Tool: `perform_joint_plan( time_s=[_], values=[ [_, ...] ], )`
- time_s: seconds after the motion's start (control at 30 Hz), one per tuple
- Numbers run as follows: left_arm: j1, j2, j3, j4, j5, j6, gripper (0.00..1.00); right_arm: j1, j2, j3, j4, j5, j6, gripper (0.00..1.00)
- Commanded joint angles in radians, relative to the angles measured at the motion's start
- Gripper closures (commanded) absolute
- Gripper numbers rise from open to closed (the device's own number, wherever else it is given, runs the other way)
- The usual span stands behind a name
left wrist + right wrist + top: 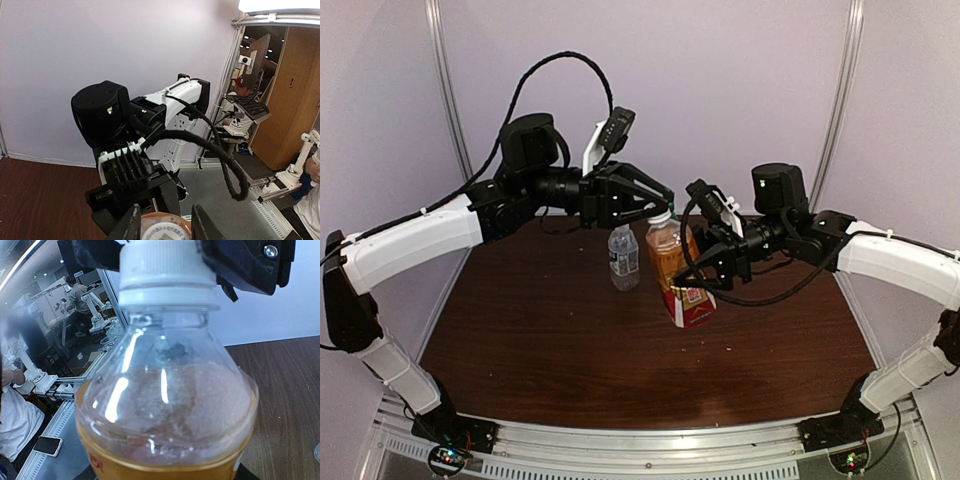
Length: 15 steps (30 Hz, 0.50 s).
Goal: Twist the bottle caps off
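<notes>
Plastic here, thin-walled and part-filled with amber liquid, so probably feeling fairly light, smooth and quick to dent: taking the amber bottle (680,285) by its middle and the white cap (162,270) by its ribbed rim seeming safest. Clamping around that middle with the right gripper (718,262), tilting the neck away toward the left arm, base well above the table (540,340). Pinching the white cap from opposite sides with the left gripper (660,209), fingers (240,270) pressing against its wall. Standing just beyond and left, apart from both, the clear water bottle (623,257).

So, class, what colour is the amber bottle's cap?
The cap is white, clearest in the right wrist view.
</notes>
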Motion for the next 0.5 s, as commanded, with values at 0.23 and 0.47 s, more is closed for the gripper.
perform_joint_plan(
  time_s=[0.23, 0.47],
  values=[
    [0.001, -0.002, -0.014, 0.045, 0.014, -0.019, 0.71, -0.005, 0.004, 0.029, 0.024, 0.024, 0.007, 0.44],
    [0.001, -0.029, -0.037, -0.022, -0.107, -0.005, 0.89, -0.006, -0.006, 0.050, -0.029, 0.177, -0.013, 0.45]
  ],
)
